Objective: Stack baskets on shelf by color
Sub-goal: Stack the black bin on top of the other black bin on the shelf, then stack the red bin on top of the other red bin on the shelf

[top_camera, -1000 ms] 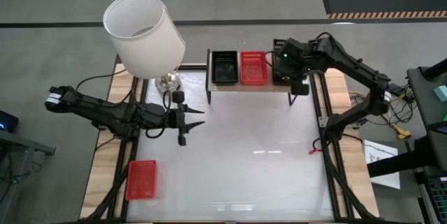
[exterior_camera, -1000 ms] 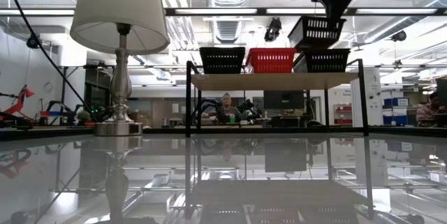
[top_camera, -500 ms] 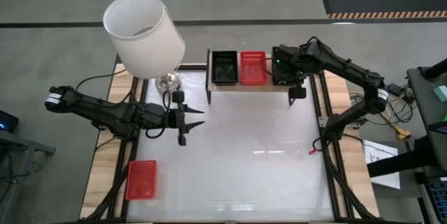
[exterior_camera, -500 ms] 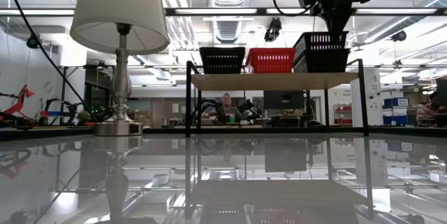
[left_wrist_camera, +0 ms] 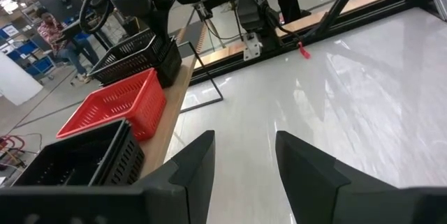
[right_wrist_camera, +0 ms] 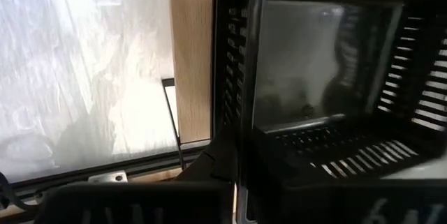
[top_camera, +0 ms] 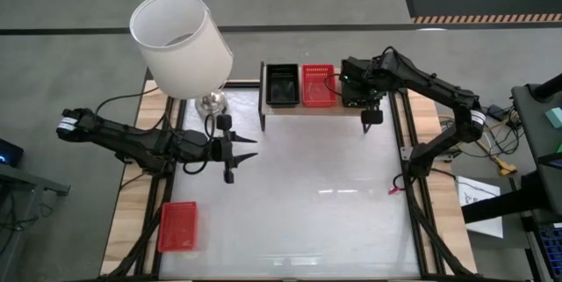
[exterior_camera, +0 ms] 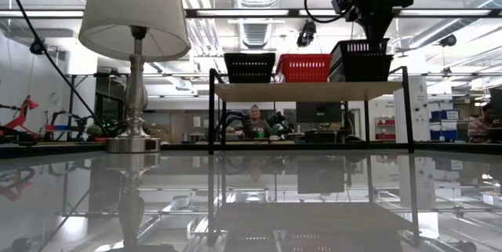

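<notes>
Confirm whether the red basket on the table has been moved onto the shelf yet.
No. A red basket lies on the table near the left arm, far from the shelf.

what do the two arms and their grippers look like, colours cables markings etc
Both arms are dark, slim and jointed, with black cables looped along them. The left arm has a white band at its elbow and ends in the left gripper, two tapered black fingers. The right gripper is a black block, with a small green light nearby.

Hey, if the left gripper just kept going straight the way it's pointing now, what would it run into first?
Probably nothing close: the open left gripper points across the bare white tabletop toward the right side. The low light-wood shelf and its red perforated plastic basket lie off to one side of that line, though depth is hard to judge.
</notes>
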